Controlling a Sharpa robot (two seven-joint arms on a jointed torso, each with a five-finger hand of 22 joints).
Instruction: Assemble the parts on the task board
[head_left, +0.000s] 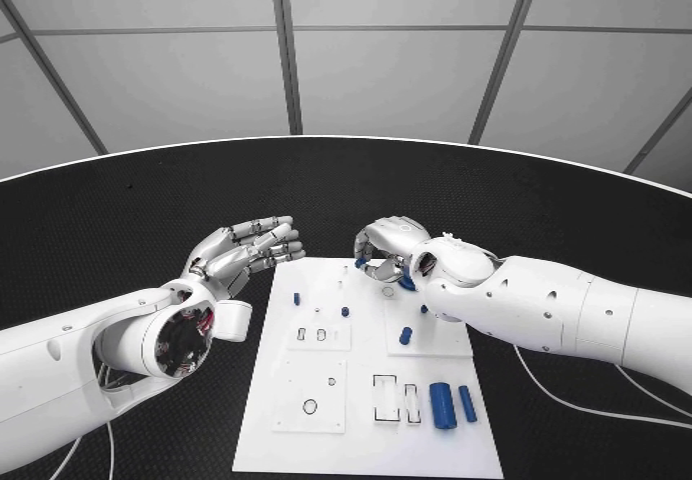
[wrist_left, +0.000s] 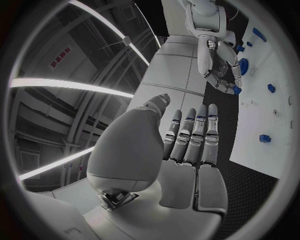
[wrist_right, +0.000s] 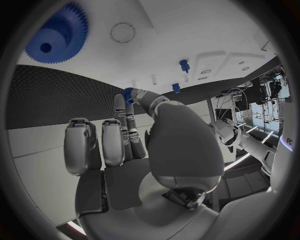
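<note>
The white task board (head_left: 361, 440) lies in the middle of the black table. My right hand (head_left: 389, 250) hovers over the board's far edge and pinches a small blue toothed part (wrist_right: 128, 94) between thumb and fingertip. A large blue gear (wrist_right: 56, 35) lies on the board beside that hand, mostly hidden under the wrist in the head view (head_left: 407, 283). My left hand (head_left: 245, 250) is held up off the board's far left corner, fingers straight and apart, holding nothing. Small blue pegs (head_left: 296, 298) (head_left: 345, 311) (head_left: 405, 336) stand on the board.
Two blue cylinders (head_left: 441, 405) (head_left: 466, 403) lie side by side near the board's right front, beside rectangular slots (head_left: 385, 398). A ring-shaped recess (head_left: 310, 406) marks the front left plate. A white cable (head_left: 577, 405) trails over the table on the right.
</note>
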